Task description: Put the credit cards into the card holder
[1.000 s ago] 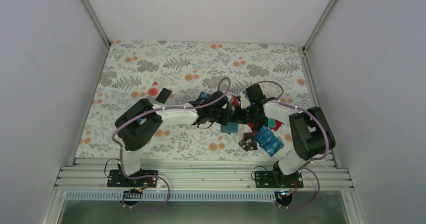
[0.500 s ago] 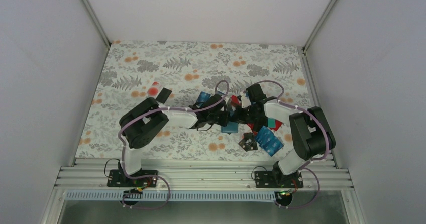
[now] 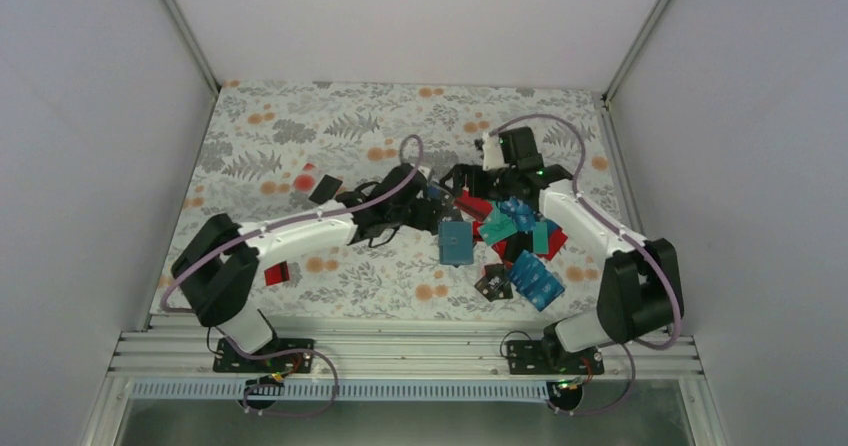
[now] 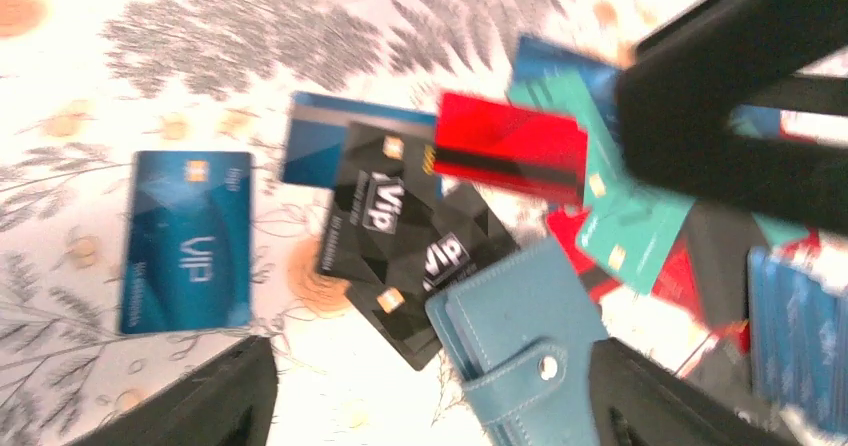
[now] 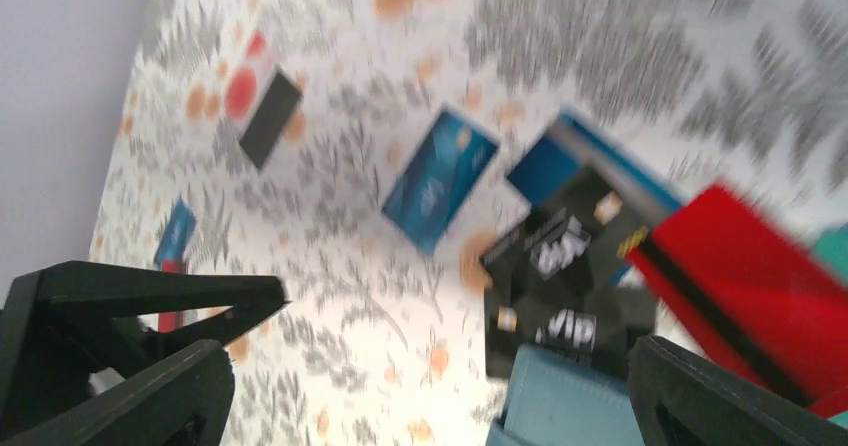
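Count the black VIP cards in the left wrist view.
2. One black VIP card overlaps a blue card; the other lies just below it, against the card holder. More may be hidden.

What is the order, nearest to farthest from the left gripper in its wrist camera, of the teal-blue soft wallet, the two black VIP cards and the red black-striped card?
From the left gripper:
1. teal-blue soft wallet, between the fingers.
2. black VIP cards, just beyond it.
3. red black-striped card, farthest, above them in the view.
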Robot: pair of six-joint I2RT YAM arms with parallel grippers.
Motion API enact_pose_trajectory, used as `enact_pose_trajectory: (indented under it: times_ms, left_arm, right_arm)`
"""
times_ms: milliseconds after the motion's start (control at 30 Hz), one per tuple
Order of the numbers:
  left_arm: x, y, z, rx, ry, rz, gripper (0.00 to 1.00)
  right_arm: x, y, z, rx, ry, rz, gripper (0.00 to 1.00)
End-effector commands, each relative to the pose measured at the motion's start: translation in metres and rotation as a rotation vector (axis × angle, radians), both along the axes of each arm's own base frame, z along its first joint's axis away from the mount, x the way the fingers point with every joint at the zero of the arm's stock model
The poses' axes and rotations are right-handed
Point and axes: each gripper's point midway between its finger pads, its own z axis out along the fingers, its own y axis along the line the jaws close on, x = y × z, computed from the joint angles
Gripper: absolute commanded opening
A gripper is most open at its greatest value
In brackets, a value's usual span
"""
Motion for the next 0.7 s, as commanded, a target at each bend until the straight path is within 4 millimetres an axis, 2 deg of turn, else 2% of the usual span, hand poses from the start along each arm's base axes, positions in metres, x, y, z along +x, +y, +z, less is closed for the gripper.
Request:
enact_pose_trajectory:
  times_ms: [0, 100, 167, 233, 300, 367, 433, 500, 567, 633, 667]
  left_arm:
    - [0.026, 0.044, 0.037, 0.040, -0.108, 0.080, 0.87]
    - [0.039, 0.085, 0.055, 0.019, -0.153, 0.147, 0.95]
    - [0.049, 0.115, 0.070, 0.018, -0.195, 0.210, 0.97]
    - [0.059, 0.152, 0.086, 0.044, -0.259, 0.311, 0.98]
    - [0.063, 0.186, 0.107, 0.056, -0.359, 0.401, 1.00]
    - [0.062, 0.210, 0.125, 0.079, -0.494, 0.439, 1.00]
    - [0.055, 0.235, 0.133, 0.141, -0.603, 0.508, 1.00]
    - [0.050, 0.257, 0.128, 0.218, -0.647, 0.569, 1.00]
    - [0.049, 0.278, 0.117, 0.265, -0.641, 0.624, 1.00]
    - [0.051, 0.297, 0.107, 0.281, -0.633, 0.680, 1.00]
    - [0.051, 0.306, 0.102, 0.293, -0.635, 0.705, 1.00]
  right_arm:
    - [0.035, -0.017, 0.064, -0.035, -0.252, -0.115, 1.00]
    - [0.051, -0.041, 0.105, -0.092, -0.425, -0.233, 1.00]
    - [0.060, -0.063, 0.122, -0.143, -0.510, -0.360, 1.00]
    - [0.066, -0.084, 0.124, -0.207, -0.571, -0.461, 1.00]
    - [0.070, -0.098, 0.120, -0.309, -0.612, -0.479, 1.00]
    - [0.073, -0.112, 0.124, -0.372, -0.641, -0.526, 1.00]
    - [0.069, -0.125, 0.127, -0.363, -0.694, -0.564, 1.00]
    - [0.066, -0.132, 0.136, -0.322, -0.738, -0.595, 1.00]
    - [0.067, -0.135, 0.134, -0.321, -0.742, -0.616, 1.00]
    - [0.073, -0.145, 0.120, -0.382, -0.723, -0.649, 1.00]
    - [0.077, -0.151, 0.105, -0.431, -0.703, -0.654, 1.00]
